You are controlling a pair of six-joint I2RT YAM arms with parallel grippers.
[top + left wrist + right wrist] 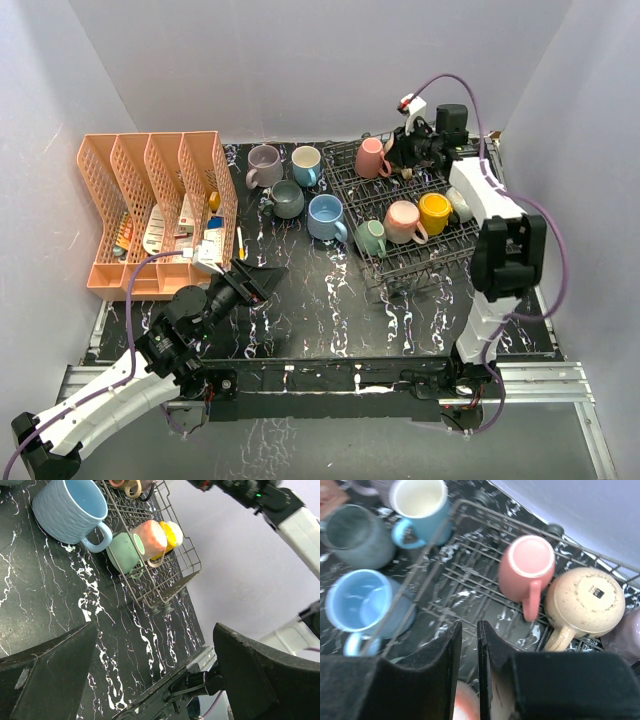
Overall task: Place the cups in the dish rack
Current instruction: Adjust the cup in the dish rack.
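We see a black marbled worktop [330, 310] bearing an organiser [100, 195] left, a rack [420, 268] right, and between them mauve cup [263, 163], teal cup [306, 163], grey cup [287, 199], blue cup [325, 217].

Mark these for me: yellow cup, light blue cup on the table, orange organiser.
yellow cup [435, 212]: top external view, on its body.
light blue cup [325, 213]: top external view, inside its open mouth.
orange organiser [125, 170]: top external view, on a divider wall.

Your left arm [100, 400] and right arm [490, 210] are glossy white shells between chunky black joint housings. A thin mauve cable [450, 77] loops along each. Your black wedge-shaped fingers [50, 675] look matte and scuffed, and a small green light [258, 495] glows on the right arm.
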